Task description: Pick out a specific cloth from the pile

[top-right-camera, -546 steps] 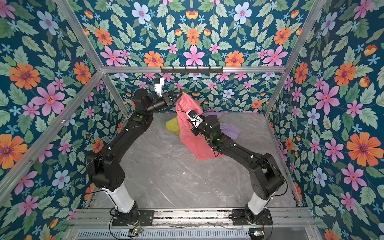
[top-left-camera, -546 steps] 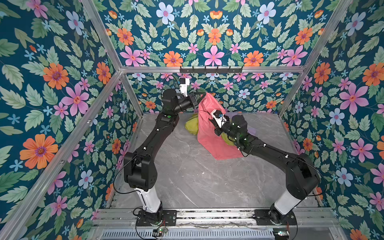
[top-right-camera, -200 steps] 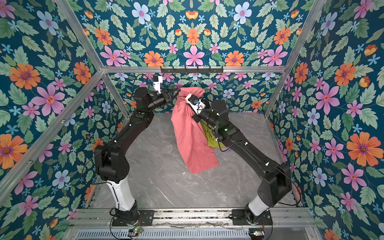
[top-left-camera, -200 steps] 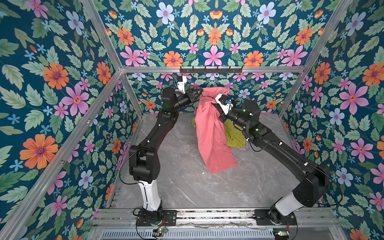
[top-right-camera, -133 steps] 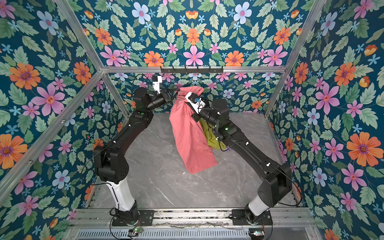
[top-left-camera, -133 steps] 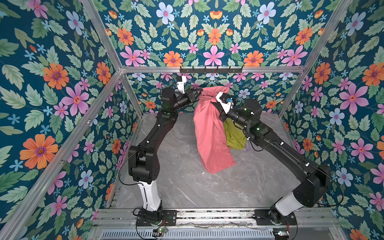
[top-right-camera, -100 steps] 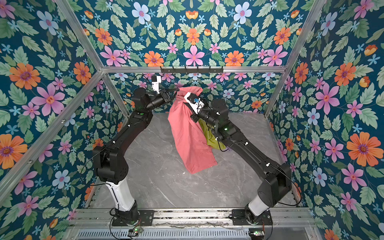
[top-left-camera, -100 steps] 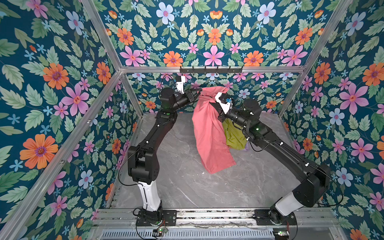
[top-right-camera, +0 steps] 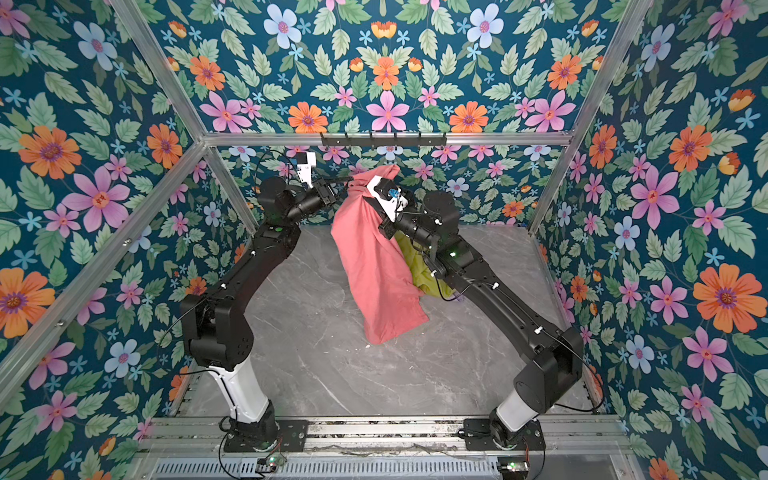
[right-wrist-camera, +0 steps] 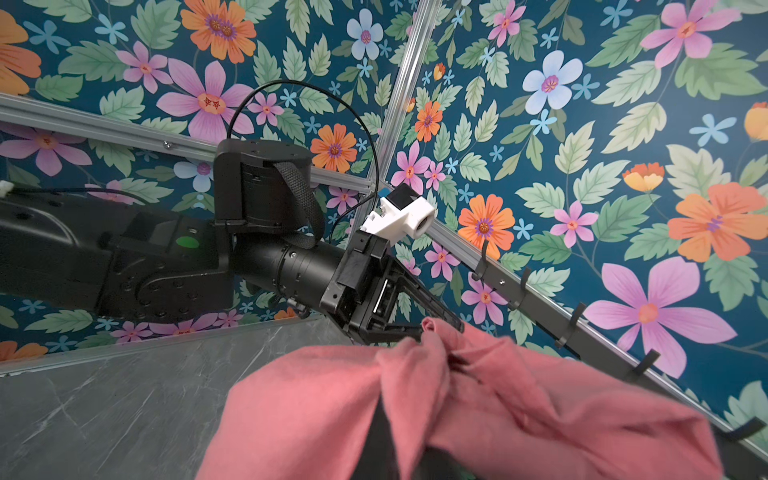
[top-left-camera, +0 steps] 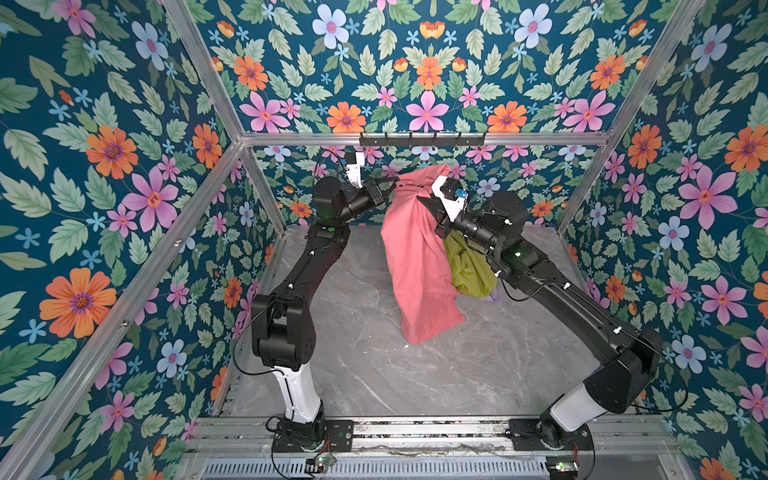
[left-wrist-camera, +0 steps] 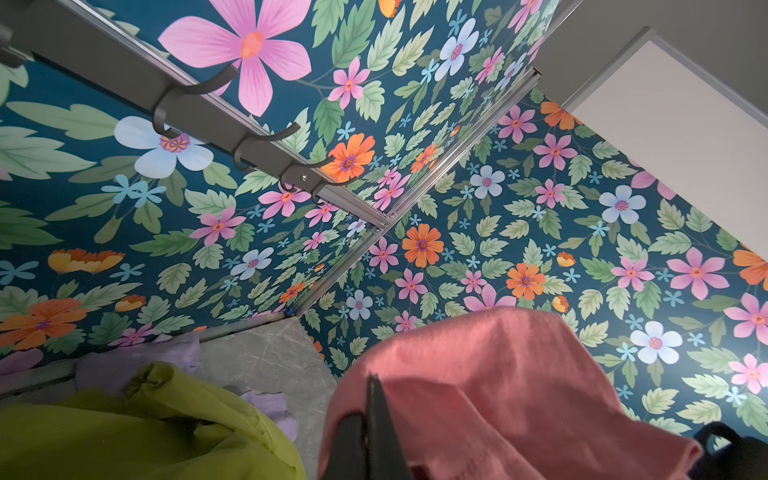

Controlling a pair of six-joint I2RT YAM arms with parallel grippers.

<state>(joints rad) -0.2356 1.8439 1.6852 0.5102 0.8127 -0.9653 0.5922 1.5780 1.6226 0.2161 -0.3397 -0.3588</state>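
The salmon-pink cloth (top-left-camera: 415, 266) (top-right-camera: 374, 266) hangs as a long drape from high near the back wall down to the table. My left gripper (top-left-camera: 395, 180) (top-right-camera: 350, 182) is shut on its upper edge; in the left wrist view its closed jaws (left-wrist-camera: 371, 401) pinch the cloth (left-wrist-camera: 498, 374). My right gripper (top-left-camera: 426, 200) (right-wrist-camera: 380, 424) is shut on the bunched top of the cloth (right-wrist-camera: 311, 407) beside it, its fingers mostly wrapped in fabric. The rest of the pile, an olive-green cloth (top-left-camera: 469, 266) (left-wrist-camera: 145, 424) over a lilac one (top-left-camera: 493, 297) (left-wrist-camera: 137, 361), lies on the table behind the drape.
A black rail of hooks (top-left-camera: 422, 139) (right-wrist-camera: 582, 328) runs along the back wall just above the two grippers. Aluminium frame posts (top-left-camera: 266, 187) stand at the back corners. The grey marble table (top-left-camera: 374, 374) stretches toward the arm bases.
My right gripper has raised its part of the cloth since the earliest frames. Over the last second its top has drifted slightly left, and both grips have stayed shut.
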